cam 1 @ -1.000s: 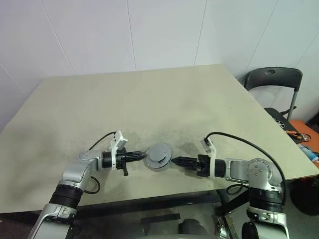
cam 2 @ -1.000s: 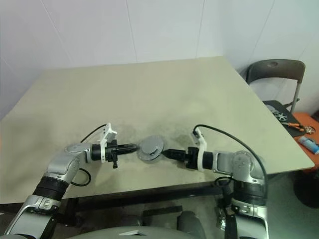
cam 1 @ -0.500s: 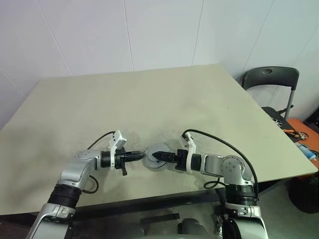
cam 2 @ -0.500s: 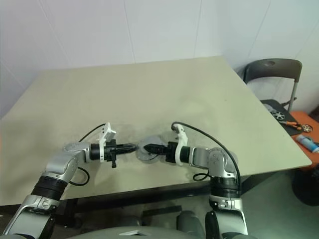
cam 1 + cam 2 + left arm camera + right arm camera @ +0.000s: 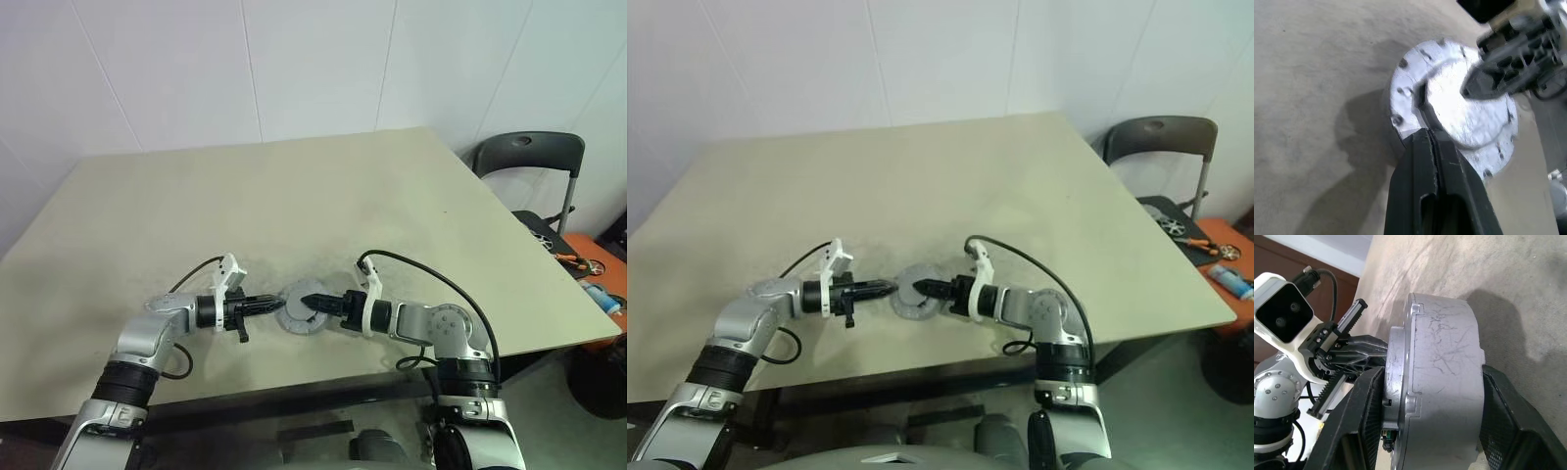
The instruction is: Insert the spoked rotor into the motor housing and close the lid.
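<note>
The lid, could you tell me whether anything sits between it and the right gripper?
Nothing visible does. The right gripper already straddles the motor housing with the lid on top, one finger on each side; the left gripper sits shut at the opposite edge.

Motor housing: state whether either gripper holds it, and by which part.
The right gripper straddles the motor housing's side wall, fingers clamped on it, so it holds the housing there. The left gripper, shut, holds nothing.

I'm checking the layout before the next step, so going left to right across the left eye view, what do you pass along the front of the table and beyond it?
left gripper → motor housing with the lid on it → right gripper reaching over it from the right → black chair past the table's right edge.
</note>
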Controlling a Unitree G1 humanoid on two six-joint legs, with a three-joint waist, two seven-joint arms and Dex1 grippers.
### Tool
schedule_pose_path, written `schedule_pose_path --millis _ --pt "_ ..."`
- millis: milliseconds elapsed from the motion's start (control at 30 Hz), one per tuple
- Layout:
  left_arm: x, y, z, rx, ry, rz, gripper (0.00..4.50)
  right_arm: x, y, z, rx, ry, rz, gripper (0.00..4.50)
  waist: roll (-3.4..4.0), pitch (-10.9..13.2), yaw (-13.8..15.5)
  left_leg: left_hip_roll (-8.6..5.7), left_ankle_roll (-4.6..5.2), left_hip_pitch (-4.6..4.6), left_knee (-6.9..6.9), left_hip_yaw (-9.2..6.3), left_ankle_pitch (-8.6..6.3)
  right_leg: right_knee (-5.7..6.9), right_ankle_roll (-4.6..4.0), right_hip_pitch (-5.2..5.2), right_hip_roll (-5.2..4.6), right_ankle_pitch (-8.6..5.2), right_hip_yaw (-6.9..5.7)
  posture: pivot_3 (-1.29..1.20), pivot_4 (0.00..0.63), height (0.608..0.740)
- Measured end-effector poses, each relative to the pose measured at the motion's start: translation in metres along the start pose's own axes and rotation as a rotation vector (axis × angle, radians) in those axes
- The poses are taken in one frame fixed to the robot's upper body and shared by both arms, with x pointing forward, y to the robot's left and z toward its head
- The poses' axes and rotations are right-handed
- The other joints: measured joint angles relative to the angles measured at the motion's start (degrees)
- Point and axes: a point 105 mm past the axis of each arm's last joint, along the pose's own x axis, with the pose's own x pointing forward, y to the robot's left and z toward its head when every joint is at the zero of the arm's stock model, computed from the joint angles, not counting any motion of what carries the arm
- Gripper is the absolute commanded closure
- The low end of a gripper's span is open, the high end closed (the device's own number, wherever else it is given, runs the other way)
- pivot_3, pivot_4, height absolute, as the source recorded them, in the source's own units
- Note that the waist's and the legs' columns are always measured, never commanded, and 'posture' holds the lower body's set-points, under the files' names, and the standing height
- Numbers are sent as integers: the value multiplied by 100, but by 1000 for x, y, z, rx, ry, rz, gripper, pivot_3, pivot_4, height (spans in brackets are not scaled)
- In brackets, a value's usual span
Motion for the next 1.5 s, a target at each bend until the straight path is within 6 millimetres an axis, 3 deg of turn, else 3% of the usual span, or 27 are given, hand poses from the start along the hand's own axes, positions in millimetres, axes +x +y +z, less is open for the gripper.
schedule_pose_path --millis 100,200,233,300,433,567,700,867,967,1100,1267,1400,1500 --pt "-9 11 39 -66 -175 76 4500 5 -1 2 43 -21 14 2237 -12 7 -12 8 -2 -3 0 -6 1 7 -3 -8 10 2 -1 0 0 740" --pt "-34 18 116 -128 -497 148 4500 11 -4 8 154 -66 33 2237 -21 10 -27 14 -19 -21 -1 -13 11 10 -28 -33 17 19 -1 0 0 740" --pt "-43 14 133 -125 -561 149 4500 12 -4 9 181 -75 38 2237 -19 10 -38 14 -20 -23 -4 -12 11 8 -29 -36 16 19 0 0 0 740" --pt "-58 7 146 -146 -625 158 4500 14 -4 10 236 -94 47 2237 -4 9 -99 10 -21 -23 -12 -7 11 6 -29 -37 8 19 3 0 0 740" --pt "-55 15 110 -301 -554 212 4500 10 -5 21 286 -156 45 2237 -16 20 -134 6 -38 -44 -10 -5 21 5 -30 -55 7 20 4 0 0 740" --pt "-58 21 83 -380 -500 267 4500 6 9 45 289 -228 104 2237 -13 27 -159 7 -53 -49 -16 -2 29 6 -32 -66 9 20 7 0 0 740" --pt "-58 21 63 -444 -466 287 4500 8 29 61 283 -261 184 2237 -9 30 -156 9 -45 -49 -19 -2 24 5 -33 -66 11 19 7 0 0 740" --pt "-48 12 49 -549 -508 236 4500 7 37 68 283 -277 211 2237 -11 31 -129 6 -45 -57 -11 0 24 2 -32 -66 5 20 7 0 0 740" --pt "-49 11 57 -597 -594 205 3898 7 40 74 276 -302 212 2238 -10 31 -145 7 -44 -54 -12 0 23 5 -33 -67 6 20 7 0 0 740" --pt "-53 16 68 -660 -747 208 2559 9 38 77 292 -318 209 2238 -10 31 -152 7 -50 -54 -12 2 27 3 -32 -67 6 20 10 0 0 740" --pt "-50 13 60 -766 -778 209 860 16 40 77 299 -300 210 2238 -12 31 -154 7 -58 -58 -12 7 32 1 -33 -71 5 20 15 0 0 740" --pt "-47 4 44 -828 -723 191 860 16 50 87 287 -315 246 2238 -11 31 -148 7 -57 -58 -10 10 31 5 -33 -73 8 20 17 0 0 740" --pt "-42 1 44 -841 -717 168 860 17 61 94 283 -321 291 2238 -12 31 -132 7 -55 -55 -7 9 30 5 -34 -66 9 21 16 0 0 740"
